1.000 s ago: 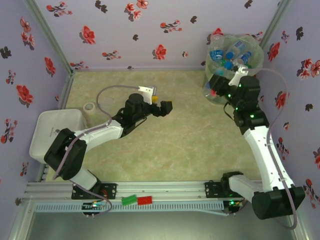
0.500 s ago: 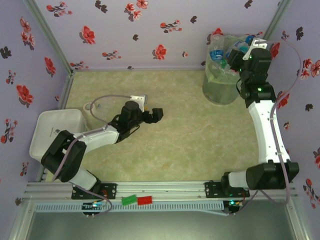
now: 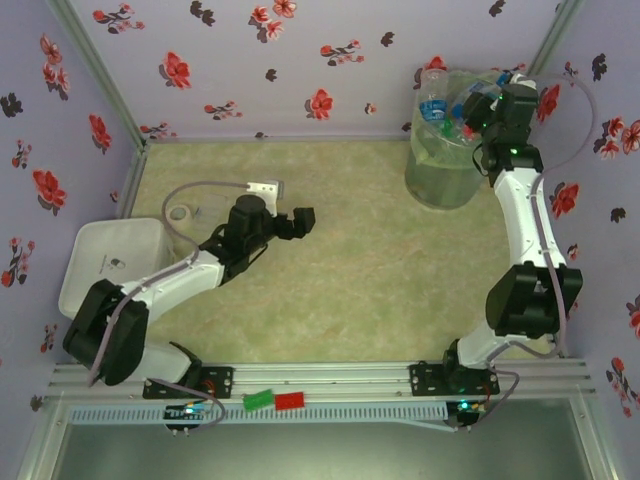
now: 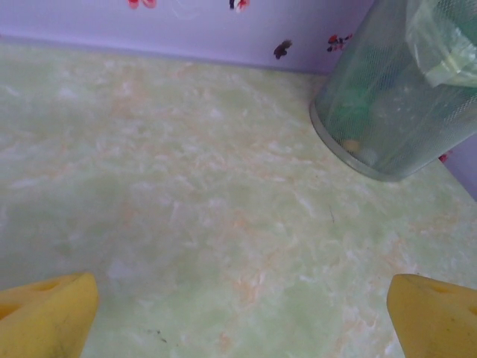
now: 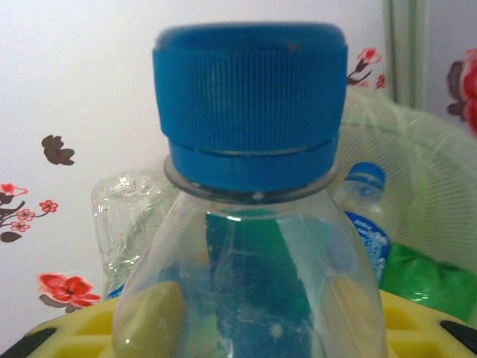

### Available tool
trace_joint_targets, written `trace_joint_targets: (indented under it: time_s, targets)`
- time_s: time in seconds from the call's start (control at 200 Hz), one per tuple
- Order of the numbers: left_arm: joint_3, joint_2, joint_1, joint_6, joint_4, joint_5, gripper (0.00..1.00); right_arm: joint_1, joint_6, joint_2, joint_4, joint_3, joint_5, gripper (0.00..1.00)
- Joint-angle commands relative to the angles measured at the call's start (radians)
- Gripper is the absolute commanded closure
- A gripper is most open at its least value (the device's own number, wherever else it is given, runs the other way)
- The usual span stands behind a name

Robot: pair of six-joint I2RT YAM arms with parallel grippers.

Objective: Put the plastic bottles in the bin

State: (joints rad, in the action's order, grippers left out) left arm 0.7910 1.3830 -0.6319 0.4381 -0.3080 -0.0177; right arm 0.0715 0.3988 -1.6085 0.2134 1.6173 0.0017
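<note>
Drop-off was the step judged to be in hand, pretty clearly. The bin [image 3: 438, 175] was set in the far right corner of the table, already loaded with a heap of bottles [image 3: 436, 108] up near its rim. The right arm was stretched out tall to it, and the right gripper [image 3: 482, 102] was held over the open mouth, toward the rim's right side. In the wrist view a clear bottle [image 5: 253, 246] with a blue cap was seen clamped between the yellow fingers [image 5: 428, 328], cap at the top of that view, with more bottles and the bin's mesh wall behind it. So only a release was reckoned to be needed next: jaws let apart with the bottle well inside the rim line, since a drop on the edge could send it bouncing back out. The left gripper [image 3: 300, 222] was hung low over mid-table, well apart from the bin, its fingertips [image 4: 45, 317] spread wide with nothing between them.

As for the room, purple walls [image 3: 250, 60] dotted with red and dark flowers were wrapped round three sides. The table [image 3: 370, 290] was covered in a pale green marbled sheet. With a clear bottle still on the table by the tape roll, the job was judged not yet finished. A white tray [image 3: 95, 255] was tucked at the left edge, with a small roll of tape [image 3: 180, 213] just beside its far corner.
</note>
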Motion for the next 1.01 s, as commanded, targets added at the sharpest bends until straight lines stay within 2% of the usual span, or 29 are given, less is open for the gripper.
trace_joint_targets:
  time_s: [0.0, 0.045, 0.09, 0.15, 0.165, 0.185, 0.2, 0.39, 0.555, 0.68, 0.81, 1.0]
  targets:
    - [0.006, -0.04, 0.005, -0.058, 0.052, -0.04, 0.0, -0.003, 0.066, -0.029, -0.048, 0.045, -0.074, 0.55]
    - [-0.01, -0.051, 0.006, -0.057, 0.053, -0.049, 0.0, -0.002, 0.067, -0.044, -0.034, 0.06, -0.065, 0.52]
    - [-0.027, -0.062, 0.007, -0.054, 0.056, -0.059, 0.0, -0.003, 0.063, -0.059, -0.005, 0.085, -0.049, 0.45]
    - [-0.045, -0.08, 0.007, -0.043, 0.067, -0.079, 0.0, -0.001, 0.057, -0.078, 0.037, 0.121, -0.025, 0.27]
    - [-0.05, -0.087, 0.007, -0.039, 0.072, -0.088, 0.0, -0.001, 0.056, -0.082, 0.045, 0.13, -0.018, 0.2]
    - [-0.056, -0.096, 0.007, -0.033, 0.077, -0.098, 0.0, -0.001, 0.054, -0.085, 0.056, 0.141, -0.008, 0.04]
    - [-0.062, -0.104, 0.007, -0.029, 0.08, -0.106, 0.0, -0.001, 0.052, -0.088, 0.064, 0.149, -0.002, 0.01]
    - [-0.146, -0.252, 0.015, -0.016, 0.13, -0.24, 0.0, -0.001, -0.011, -0.062, 0.136, 0.235, 0.09, 0.0]
    - [-0.168, -0.366, 0.065, -0.055, 0.233, -0.344, 0.0, -0.001, -0.067, 0.04, 0.159, 0.203, 0.114, 0.0]
    - [-0.168, -0.416, 0.14, -0.05, 0.301, -0.405, 0.0, -0.008, -0.056, 0.164, 0.111, 0.045, 0.103, 0.0]
    - [-0.178, -0.438, 0.233, -0.022, 0.335, -0.408, 0.0, -0.042, -0.038, 0.297, 0.041, -0.166, 0.11, 0.0]
    - [-0.21, -0.438, 0.327, 0.002, 0.329, -0.406, 0.0, -0.179, -0.072, 0.469, -0.011, -0.474, 0.149, 0.01]
